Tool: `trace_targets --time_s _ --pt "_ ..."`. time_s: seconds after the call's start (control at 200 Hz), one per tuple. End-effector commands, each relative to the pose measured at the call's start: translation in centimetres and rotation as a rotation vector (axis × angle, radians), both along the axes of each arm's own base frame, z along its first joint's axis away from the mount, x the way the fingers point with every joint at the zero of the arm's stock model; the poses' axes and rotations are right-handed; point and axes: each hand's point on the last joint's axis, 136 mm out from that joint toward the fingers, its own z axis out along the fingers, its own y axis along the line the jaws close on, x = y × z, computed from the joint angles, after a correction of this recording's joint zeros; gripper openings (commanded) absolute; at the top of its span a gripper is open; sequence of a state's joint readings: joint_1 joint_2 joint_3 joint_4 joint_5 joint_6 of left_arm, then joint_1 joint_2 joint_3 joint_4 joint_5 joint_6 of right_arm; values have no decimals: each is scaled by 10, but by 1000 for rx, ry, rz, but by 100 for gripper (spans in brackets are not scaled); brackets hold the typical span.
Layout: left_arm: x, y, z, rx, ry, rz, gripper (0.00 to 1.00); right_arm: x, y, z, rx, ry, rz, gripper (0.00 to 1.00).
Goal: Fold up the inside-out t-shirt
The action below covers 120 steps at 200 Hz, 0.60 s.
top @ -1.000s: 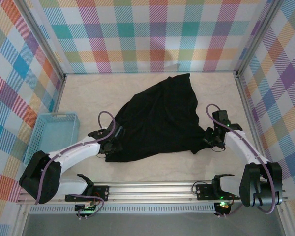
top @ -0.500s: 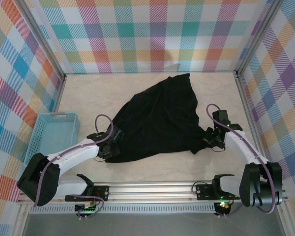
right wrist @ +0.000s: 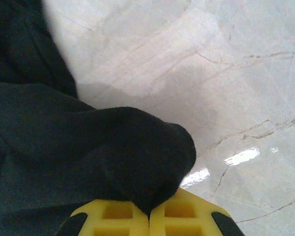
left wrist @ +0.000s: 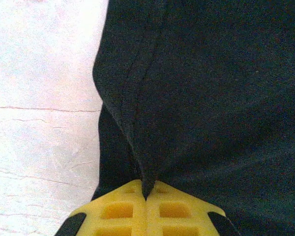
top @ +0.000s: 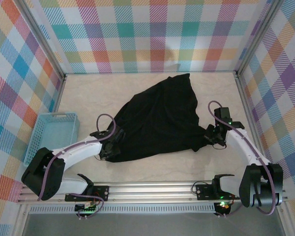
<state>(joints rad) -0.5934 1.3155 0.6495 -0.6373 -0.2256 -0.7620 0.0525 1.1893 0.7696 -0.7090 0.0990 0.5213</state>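
The t-shirt (top: 157,120) is plain black all over, with no print, only a slightly darker seam line in the left wrist view. The table (top: 88,93) is cream, marbled with thin brown veins and pale glossy glints. The walls (top: 147,34) wear a plaid of teal, orange, purple, pink, yellow and blue bands on white. The basket (top: 56,116) is light blue with a fine lattice. The left arm (top: 73,152) and right arm (top: 246,147) are white with black joints, each trailing a purple cable (top: 106,117). The pads (left wrist: 118,211) of the left gripper (left wrist: 146,192) and of the right gripper (right wrist: 149,212) are bright yellow, moulded in a grid of squarish recesses. The rail (top: 152,189) is silver-grey, with a small green light (top: 221,202) beneath it
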Motion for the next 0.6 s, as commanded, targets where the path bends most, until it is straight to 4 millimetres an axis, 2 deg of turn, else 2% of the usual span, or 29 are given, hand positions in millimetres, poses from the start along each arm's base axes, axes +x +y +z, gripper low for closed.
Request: trace_targets --time_s 0.0,0.1,0.195,0.275,0.355,0.465,0.54,0.595 --pt "23 6 49 36 -113 -12 0 14 3 46 18 -98 19 0" --pt "53 12 123 28 -277 -10 0 24 6 100 32 -199 32 0" --pt "74 22 216 24 -480 3 0 30 3 167 15 -328 38 0" --pt "76 29 291 -5 -659 10 0 25 -3 229 -18 -462 31 0" --pt "66 37 354 -56 -816 16 0 11 -10 298 -53 -631 19 0" --pt "44 47 413 -120 -963 18 0 -20 -16 379 -87 -851 7 0" --pt "29 54 439 -149 -1033 14 0 -40 -19 420 -104 -973 3 0" --pt "23 56 449 -159 -1063 6 0 -51 -20 443 -112 -1045 5 0"
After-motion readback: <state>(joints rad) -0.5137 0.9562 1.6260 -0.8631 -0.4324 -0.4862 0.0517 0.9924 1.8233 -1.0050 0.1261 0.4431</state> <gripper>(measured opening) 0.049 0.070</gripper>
